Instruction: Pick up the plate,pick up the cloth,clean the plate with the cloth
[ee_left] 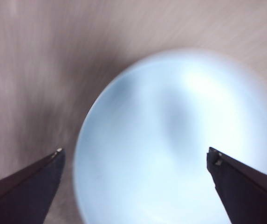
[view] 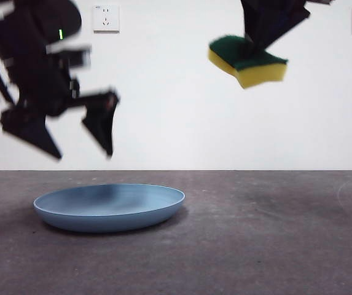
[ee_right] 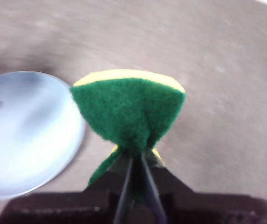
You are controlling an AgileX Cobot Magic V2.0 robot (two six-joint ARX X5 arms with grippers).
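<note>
Bare blue plate (view: 109, 206) on table, left tool (view: 77, 138) spread above, right tool (view: 263, 38) clamping sponge (view: 247, 63) aloft

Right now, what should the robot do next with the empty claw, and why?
Probably raise the left gripper up and away from the light blue round plate. Its jaws are open and hang above the plate, which lies flat on the grey table. The right gripper already holds the yellow sponge with the green top up in the air, but the plate seems to be staying on the table, and what is left is to set the sponge down.
</note>
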